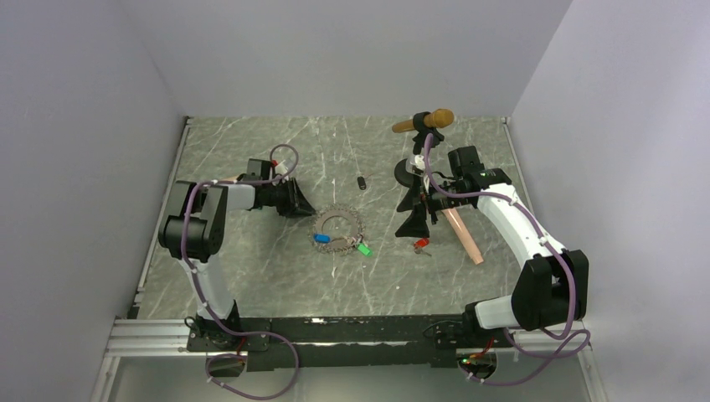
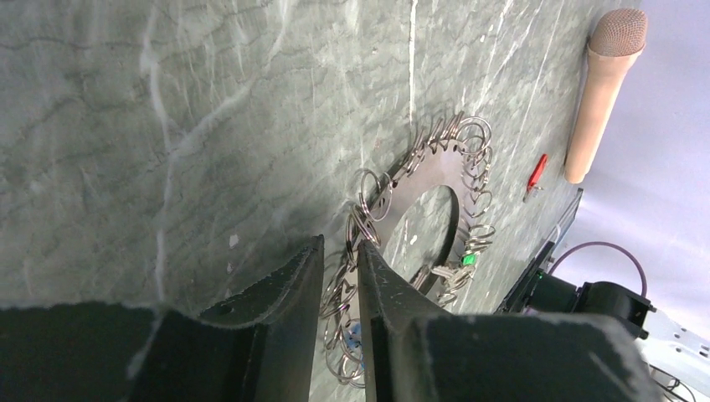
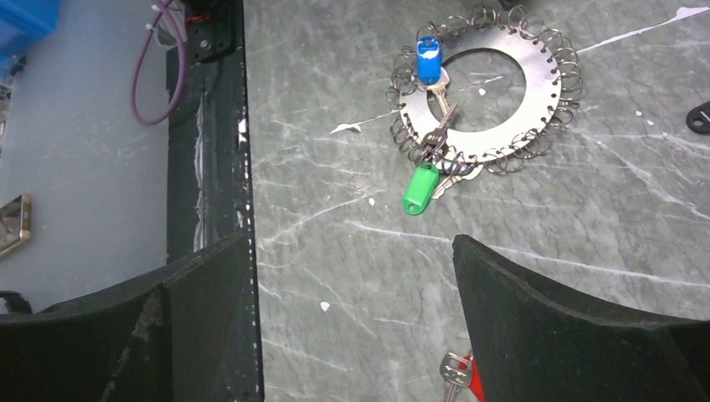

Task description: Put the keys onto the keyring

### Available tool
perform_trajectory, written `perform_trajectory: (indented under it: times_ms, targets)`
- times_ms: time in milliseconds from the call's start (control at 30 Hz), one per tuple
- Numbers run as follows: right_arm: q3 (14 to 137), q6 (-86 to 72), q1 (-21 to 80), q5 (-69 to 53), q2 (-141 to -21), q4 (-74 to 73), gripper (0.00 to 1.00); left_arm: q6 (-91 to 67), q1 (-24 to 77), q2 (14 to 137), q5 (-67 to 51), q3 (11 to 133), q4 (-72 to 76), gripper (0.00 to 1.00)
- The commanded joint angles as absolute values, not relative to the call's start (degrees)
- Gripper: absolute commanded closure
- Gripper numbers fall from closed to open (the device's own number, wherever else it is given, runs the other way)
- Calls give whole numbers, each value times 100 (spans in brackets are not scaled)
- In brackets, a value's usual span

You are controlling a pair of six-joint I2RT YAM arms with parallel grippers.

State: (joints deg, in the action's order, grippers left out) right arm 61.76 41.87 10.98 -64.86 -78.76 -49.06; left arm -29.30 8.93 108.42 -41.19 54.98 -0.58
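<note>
— Surface and room?
— Grey-green marbled table [image 1: 251,276], veined with pale streaks. Boxed in by plain pale walls [image 1: 352,50] at the back and on both sides.
— And the keyring [image 3: 548,79]?
— Lying flat mid-table, between the two arms. A flat metal disc with a round hole, fringed with small wire loops. With the blue-tagged key [image 3: 428,60] across its plate and the green-tagged key [image 3: 420,188] off its near-right rim.
— Relative to the left gripper [image 2: 340,243]?
— Right at that gripper's tips, at the ring's far-left edge. Only a narrow slit between the fingers, with wire loops seen through it. Pinching a loop or merely beside it: cannot tell.
— Right gripper [image 3: 352,243]?
— Spread wide, holding nothing, off to the ring's right. Well up in the air near the red-tagged key [image 3: 456,373], loose on the table near the pink microphone [image 1: 463,236].
</note>
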Motion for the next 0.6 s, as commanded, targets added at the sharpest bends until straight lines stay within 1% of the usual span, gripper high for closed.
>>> perform_trajectory:
  times_ms: [0,233,567]
  targets:
    - [6390,4351,1123,-6601,-7879,-4922,3,-2767,866,10978,-4302,5733,-206,72]
    - [6385,4344,1126,-6587,-7890,-4929,3,-2728,870,11091,-4414,5813,-302,77]
    - [6393,4351,1124,-6591,-7870,-4931,2,-2750,885,11153,-4509,5905,-360,77]
